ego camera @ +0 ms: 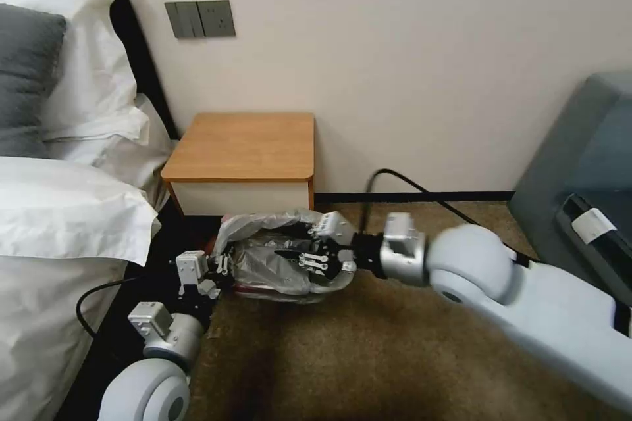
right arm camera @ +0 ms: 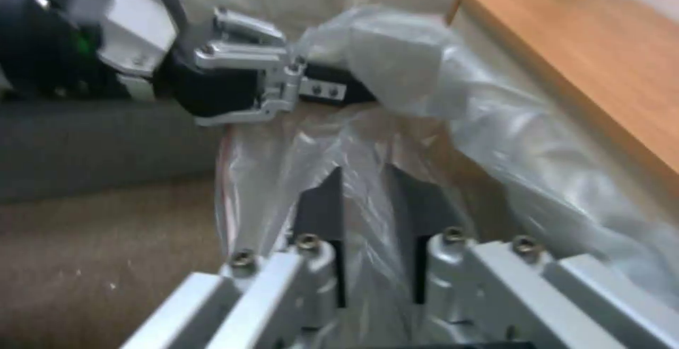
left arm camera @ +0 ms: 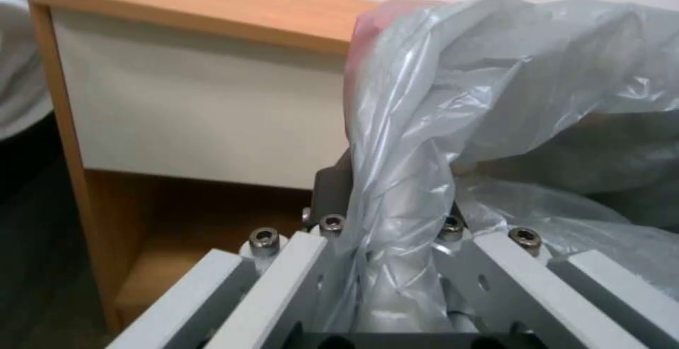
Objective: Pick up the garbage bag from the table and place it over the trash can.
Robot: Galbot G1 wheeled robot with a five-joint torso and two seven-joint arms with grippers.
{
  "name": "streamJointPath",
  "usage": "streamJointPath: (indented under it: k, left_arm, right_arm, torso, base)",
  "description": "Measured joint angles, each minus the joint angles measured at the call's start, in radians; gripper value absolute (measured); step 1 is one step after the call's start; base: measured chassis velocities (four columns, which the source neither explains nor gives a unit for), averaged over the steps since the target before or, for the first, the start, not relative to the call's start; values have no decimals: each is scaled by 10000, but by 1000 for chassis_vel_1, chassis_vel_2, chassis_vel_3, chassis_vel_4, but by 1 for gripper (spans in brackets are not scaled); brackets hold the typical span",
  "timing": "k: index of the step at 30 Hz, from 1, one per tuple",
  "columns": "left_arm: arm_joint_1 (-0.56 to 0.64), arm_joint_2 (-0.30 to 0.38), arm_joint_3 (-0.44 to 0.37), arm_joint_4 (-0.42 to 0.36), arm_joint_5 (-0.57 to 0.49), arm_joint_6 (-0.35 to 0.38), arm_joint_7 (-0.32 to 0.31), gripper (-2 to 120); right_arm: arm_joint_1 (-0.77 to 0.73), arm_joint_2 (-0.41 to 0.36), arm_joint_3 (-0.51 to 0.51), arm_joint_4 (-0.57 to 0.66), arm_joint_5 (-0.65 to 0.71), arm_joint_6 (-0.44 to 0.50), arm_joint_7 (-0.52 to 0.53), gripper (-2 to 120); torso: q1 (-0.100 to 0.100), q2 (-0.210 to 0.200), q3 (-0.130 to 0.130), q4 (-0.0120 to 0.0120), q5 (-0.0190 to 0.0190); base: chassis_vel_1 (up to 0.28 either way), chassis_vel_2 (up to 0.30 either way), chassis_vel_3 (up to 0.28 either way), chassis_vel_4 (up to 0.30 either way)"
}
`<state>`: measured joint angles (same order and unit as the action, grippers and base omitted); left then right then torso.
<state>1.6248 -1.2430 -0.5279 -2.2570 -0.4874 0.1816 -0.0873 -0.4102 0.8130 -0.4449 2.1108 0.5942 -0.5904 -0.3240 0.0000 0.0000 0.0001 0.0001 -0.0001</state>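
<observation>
- Count: one garbage bag [ego camera: 273, 256], one table [ego camera: 247, 145], two grippers, both at work above the carpet [ego camera: 368, 355] in front of the table.
- Far left in head view: bed [ego camera: 59, 223] with white linen and pillows; one switch plate [ego camera: 199, 18] on the wall above.
- Left gripper [ego camera: 220, 268]: at the bag's left edge, just right of the bed. In left wrist view, fingers [left arm camera: 336, 190] closed down on a gathered fold of grey plastic, film bunched between them and rising up past the pads.
- Garbage bag: off the table, up off the floor in front of the table's white panel, stretched between the two grippers; pinkish-red rim showing at the lower left. Mouth spread open, crumpled film billowing upward.
- Trash can: hidden under the plastic; cannot tell its outline.
- Right gripper [ego camera: 296, 255]: reaching in from the right, over the bag's middle. In right wrist view, dark fingers [right arm camera: 318, 206] narrowly parted with a sheet of film showing beyond the gap.
- Table top: bare, orange-brown, behind and above the bag.
- Far right: grey upholstered seat [ego camera: 586, 164].
</observation>
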Motion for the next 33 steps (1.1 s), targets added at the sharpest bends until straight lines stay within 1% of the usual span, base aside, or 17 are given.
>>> streamJointPath:
  k: [3,4,7,8,10,11,15,18,24,29,33]
  left_arm:
    - [-24,1,-24,-16,232,-94,109,6]
    - [-24,1,-24,-16,232,-94,109,6]
    - [-37,2,-52,-28,461,-200,246,6]
    - [-37,2,-52,-28,461,-200,246,6]
    - [-40,6,-98,54,665,-335,423,6]
    - [-40,6,-98,54,665,-335,423,6]
    - [-36,7,-56,-27,699,-343,495,6]
    - [-34,-23,-17,-69,695,-344,499,6]
    - [-56,-71,18,-159,529,-274,493,6]
    - [-69,-100,51,-182,471,-239,489,6]
    - [-56,-152,104,-209,441,-202,482,6]
  right_arm:
    - [708,484,-682,-288,-512,-544,77,0]
    - [708,484,-682,-288,-512,-544,77,0]
    - [1114,970,-1132,-560,-1031,-1218,142,0]
    - [1114,970,-1132,-560,-1031,-1218,142,0]
    - [1232,1274,-1377,-897,-1516,-1387,62,0]
    - [1232,1274,-1377,-897,-1516,-1387,62,0]
    - [1315,1795,-1904,-1403,-2051,-1455,237,0]
    - [1335,1990,-2096,-1659,-2288,-1455,379,0]
    - [1417,2145,-2431,-2140,-2851,-1447,408,0]
    - [1435,2183,-2531,-2333,-2988,-1441,430,0]
    - [1437,2346,-2645,-2854,-3239,-1428,563,0]
  torso:
    - [0,-1,0,-1,-1]
    - [0,-1,0,-1,-1]
    - [0,0,0,-2,-2]
    - [0,0,0,-2,-2]
    - [0,-1,0,0,0]
    - [0,-1,0,0,0]
    - [0,-1,0,-1,0]
    - [0,-1,0,-1,-1]
    - [0,0,0,-1,0]
    - [0,0,0,-1,0]
    - [0,0,0,-1,1]
  base:
    - [0,0,0,0]
    - [0,0,0,0]
    - [0,0,0,0]
    - [0,0,0,0]
    - [0,0,0,0]
    - [0,0,0,0]
    - [0,0,0,0]
    - [0,0,0,0]
    - [0,0,0,0]
    - [0,0,0,0]
    - [0,0,0,0]
